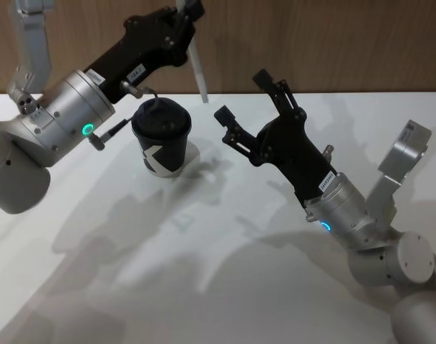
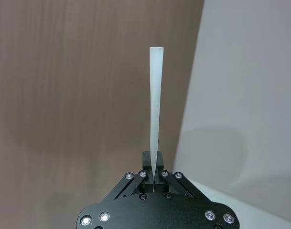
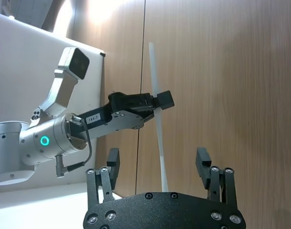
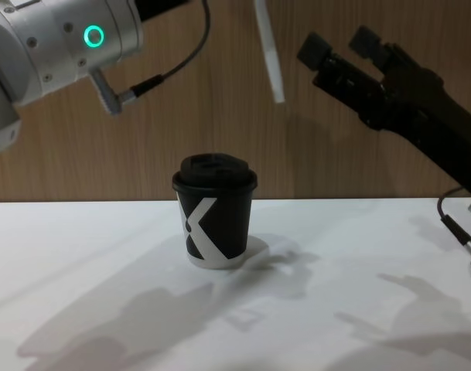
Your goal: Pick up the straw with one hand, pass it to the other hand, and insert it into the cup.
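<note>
desk [image 1: 225,287] bare around cup [image 1: 162,140], lid [image 1: 160,115] top unobstructed, straw [image 1: 198,72] hung above-right, right gripper [image 1: 240,95] spread beside it, wall [image 1: 332,43] behind

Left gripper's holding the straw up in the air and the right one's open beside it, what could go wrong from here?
1. The left gripper pinches the translucent white plastic straw with just its fingertips; it may slip or swivel if the open right gripper closes off-centre.
2. The straw hangs tilted, off to one side of the small black paper cup; a misaimed push on its black plastic lid could tip it.
</note>
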